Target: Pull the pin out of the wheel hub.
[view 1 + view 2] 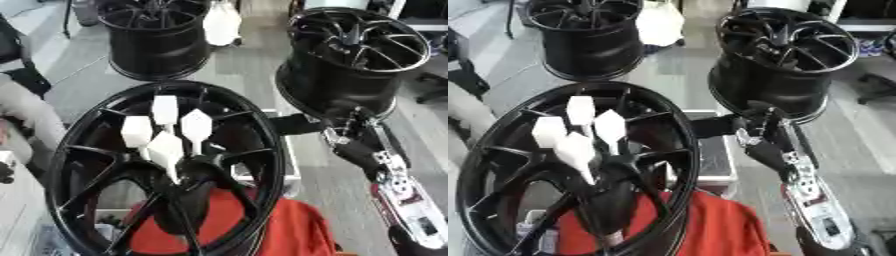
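Note:
A big black wheel hub stands tilted in front of me and fills the lower left. Several white pins with pointed ends stick out of its centre, close together; one of them is nearest my right arm. My right arm comes up from the lower right, and its black hand is just outside the hub's right rim, apart from the pins. I cannot make out how that hand is posed. My left hand shows in neither view.
Two more black wheels stand behind, one at the back left and one at the back right, close to my right forearm. A red cloth lies under the front hub. A white object stands between the far wheels.

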